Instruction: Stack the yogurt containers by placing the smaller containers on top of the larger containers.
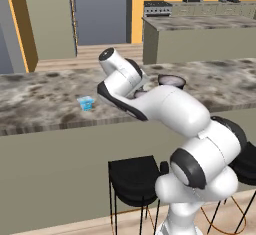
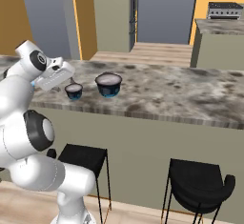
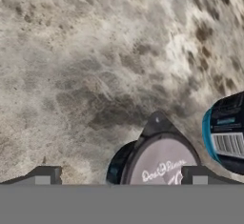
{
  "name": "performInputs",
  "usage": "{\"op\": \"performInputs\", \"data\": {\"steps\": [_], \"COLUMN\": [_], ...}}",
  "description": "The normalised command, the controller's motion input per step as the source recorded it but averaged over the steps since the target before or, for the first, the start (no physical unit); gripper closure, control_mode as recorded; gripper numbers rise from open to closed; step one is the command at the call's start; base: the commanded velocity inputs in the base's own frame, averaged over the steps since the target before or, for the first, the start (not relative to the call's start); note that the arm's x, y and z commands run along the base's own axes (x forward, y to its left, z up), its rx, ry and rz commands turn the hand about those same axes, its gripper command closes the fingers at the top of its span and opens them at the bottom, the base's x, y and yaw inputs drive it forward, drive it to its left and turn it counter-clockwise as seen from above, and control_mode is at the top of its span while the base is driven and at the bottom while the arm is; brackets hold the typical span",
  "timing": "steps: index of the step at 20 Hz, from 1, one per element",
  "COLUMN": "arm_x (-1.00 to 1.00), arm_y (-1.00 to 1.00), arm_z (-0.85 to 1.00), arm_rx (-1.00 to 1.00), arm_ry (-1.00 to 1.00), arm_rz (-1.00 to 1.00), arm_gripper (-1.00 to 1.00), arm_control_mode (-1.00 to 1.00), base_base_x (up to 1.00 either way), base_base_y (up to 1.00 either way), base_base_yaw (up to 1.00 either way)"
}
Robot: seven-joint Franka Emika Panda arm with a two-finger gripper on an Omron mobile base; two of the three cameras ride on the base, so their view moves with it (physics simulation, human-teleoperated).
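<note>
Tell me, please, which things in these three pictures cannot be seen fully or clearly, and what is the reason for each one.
- Left base view: large dark cup, mostly hidden behind the arm.
- Left base view: light-blue cup, too small to read any label.
- Hand view: cup with barcode, cut off by the right edge.
- Hand view: lidded cup, seen between the open gripper's fingertips; lid print blurred, lower part cut off.
</note>
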Motion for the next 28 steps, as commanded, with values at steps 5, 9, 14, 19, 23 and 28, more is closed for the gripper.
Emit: {"op": "performInputs", "data": {"steps": [5, 9, 14, 19, 23, 28], "arm_x": [0.05, 0.00, 0.00, 0.00, -0.03, -0.09], "arm_y": [-0.06, -0.02, -0.02, -0.06, -0.01, 0.00], "arm_z": [-0.02, 0.00, 0.00, 0.00, 0.00, -0.12], "arm_rx": [0.00, 0.00, 0.00, 0.00, 0.00, 0.00], "arm_ry": [0.00, 0.00, 0.00, 0.00, 0.00, 0.00], "arm_rz": [0.00, 0.00, 0.00, 0.00, 0.00, 0.00], "arm_gripper": [-1.00, -1.00, -1.00, -1.00, -1.00, -1.00], "arm_control_mode": [-1.00, -1.00, -1.00, -1.00, -1.00, -1.00], "base_base_x": [0.00, 0.00, 0.00, 0.00, 0.00, 0.00], "base_base_y": [0.00, 0.00, 0.00, 0.00, 0.00, 0.00], "base_base_yaw": [0.00, 0.00, 0.00, 0.00, 0.00, 0.00]}}
